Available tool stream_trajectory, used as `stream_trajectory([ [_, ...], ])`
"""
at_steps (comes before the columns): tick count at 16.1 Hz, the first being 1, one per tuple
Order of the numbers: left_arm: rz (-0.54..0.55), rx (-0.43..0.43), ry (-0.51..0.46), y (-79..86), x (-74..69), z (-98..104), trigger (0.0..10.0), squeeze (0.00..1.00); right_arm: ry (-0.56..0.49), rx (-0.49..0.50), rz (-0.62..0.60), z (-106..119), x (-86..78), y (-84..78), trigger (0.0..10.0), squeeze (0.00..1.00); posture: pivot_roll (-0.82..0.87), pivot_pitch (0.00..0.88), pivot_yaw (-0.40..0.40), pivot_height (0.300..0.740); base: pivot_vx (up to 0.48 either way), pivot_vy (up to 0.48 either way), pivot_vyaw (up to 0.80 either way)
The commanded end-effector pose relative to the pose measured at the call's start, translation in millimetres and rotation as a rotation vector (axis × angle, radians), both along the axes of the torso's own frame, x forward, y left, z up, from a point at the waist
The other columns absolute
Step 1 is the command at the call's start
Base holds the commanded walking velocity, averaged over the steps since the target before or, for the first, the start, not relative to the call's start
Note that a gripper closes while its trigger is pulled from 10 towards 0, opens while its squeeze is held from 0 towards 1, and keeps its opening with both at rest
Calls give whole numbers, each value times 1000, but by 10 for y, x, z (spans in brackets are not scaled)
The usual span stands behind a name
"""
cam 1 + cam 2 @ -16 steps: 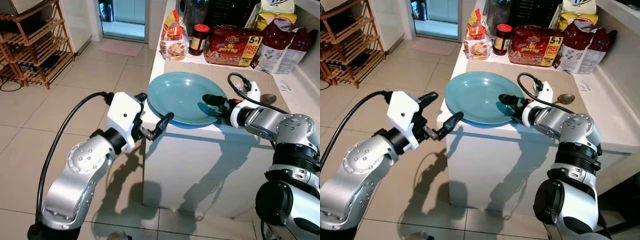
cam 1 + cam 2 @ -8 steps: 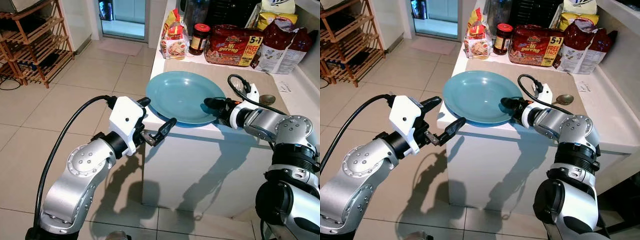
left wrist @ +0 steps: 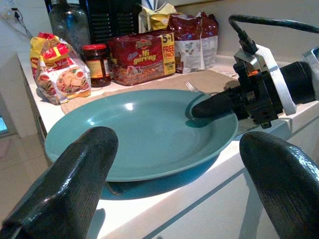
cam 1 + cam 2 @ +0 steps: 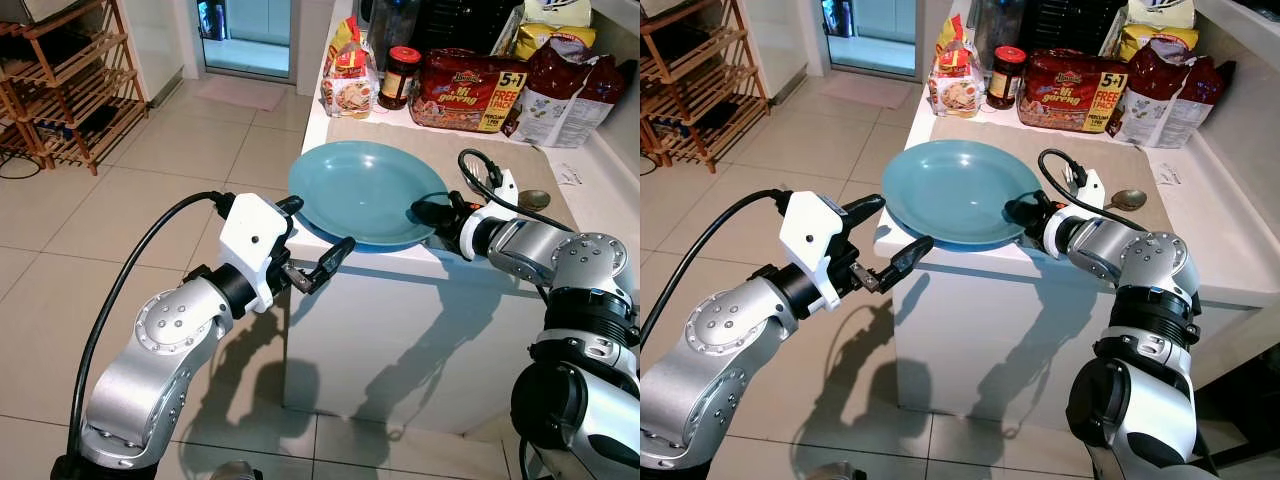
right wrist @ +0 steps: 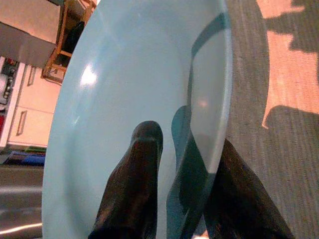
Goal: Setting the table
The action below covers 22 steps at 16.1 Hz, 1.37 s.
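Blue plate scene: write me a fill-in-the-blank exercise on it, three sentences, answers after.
1. The right gripper is clamped on the rim of the ____ plate.
2. The left gripper hangs off the counter's edge with its fingers ____.
3. Behind the plate, the jar has a ____ lid.

Missing words: blue; open; red

Right pincer (image 5: pixel 182 199) clamping teal plate (image 5: pixel 124 99) rim, woven mat (image 5: pixel 259 64) beneath

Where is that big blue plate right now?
The blue plate lies at the counter's near left corner, overhanging the edge, with the right hand pinching its rim and snack packets behind it.
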<state>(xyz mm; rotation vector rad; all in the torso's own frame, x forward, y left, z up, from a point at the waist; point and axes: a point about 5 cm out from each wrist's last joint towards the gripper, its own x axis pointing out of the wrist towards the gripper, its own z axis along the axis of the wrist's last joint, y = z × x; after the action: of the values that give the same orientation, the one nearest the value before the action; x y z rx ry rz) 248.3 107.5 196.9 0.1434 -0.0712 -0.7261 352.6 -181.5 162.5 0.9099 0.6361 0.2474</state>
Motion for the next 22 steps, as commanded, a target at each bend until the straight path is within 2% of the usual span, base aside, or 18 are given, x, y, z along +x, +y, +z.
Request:
stream_trajectory([
  [1, -20, 4, -10, -36, -17, 27, 10000, 0, -9, 7, -12, 55, -3, -54, 0, 0, 126, 14, -96, 740, 0, 0, 0],
  [8, -23, 1, -17, -42, 10, 30, 10000, 0, -42, 53, -40, 148, -38, -176, 0, 0, 113, 0, -86, 740, 0, 0, 0],
  [11, 17, -8, -47, -18, 32, 43, 10000, 0, -135, 94, -78, 307, -82, -259, 0, 0, 109, 0, -88, 740, 0, 0, 0],
  [12, 95, -21, -74, 34, 75, 68, 10000, 0, -260, 138, -135, 500, -123, -331, 0, 0, 111, 0, -91, 740, 0, 0, 0],
  [13, 133, -22, -85, 67, 94, 79, 10000, 0, -324, 143, -176, 586, -147, -366, 0, 0, 111, 0, -92, 740, 0, 0, 0],
  [14, 223, -45, -79, 165, 148, 101, 10000, 0, -465, 58, -274, 732, -239, -455, 2980, 0, 118, 0, -99, 740, 0, 0, 0],
  [15, 269, -61, -91, 224, 175, 136, 10000, 0, -526, -5, -302, 798, -337, -483, 4980, 0, 113, 0, -97, 740, 0, 0, 0],
  [16, 292, -65, -90, 248, 181, 143, 10000, 0, -541, 24, -298, 834, -470, -471, 10000, 0, 110, 2, -92, 740, 0, 0, 0],
  [18, 291, -57, -90, 242, 191, 136, 10000, 0, -583, 28, -312, 870, -558, -434, 10000, 0, 100, 9, -74, 740, -124, 0, 0],
  [20, 270, -53, -90, 199, 222, 146, 10000, 0, -635, -36, -345, 870, -620, -331, 10000, 0, 96, 18, -59, 740, -351, 0, 0],
  [22, 272, -50, -94, 200, 243, 172, 10000, 0, -662, -129, -320, 845, -693, -157, 10000, 0, 97, 29, -48, 740, -349, 0, 0],
])
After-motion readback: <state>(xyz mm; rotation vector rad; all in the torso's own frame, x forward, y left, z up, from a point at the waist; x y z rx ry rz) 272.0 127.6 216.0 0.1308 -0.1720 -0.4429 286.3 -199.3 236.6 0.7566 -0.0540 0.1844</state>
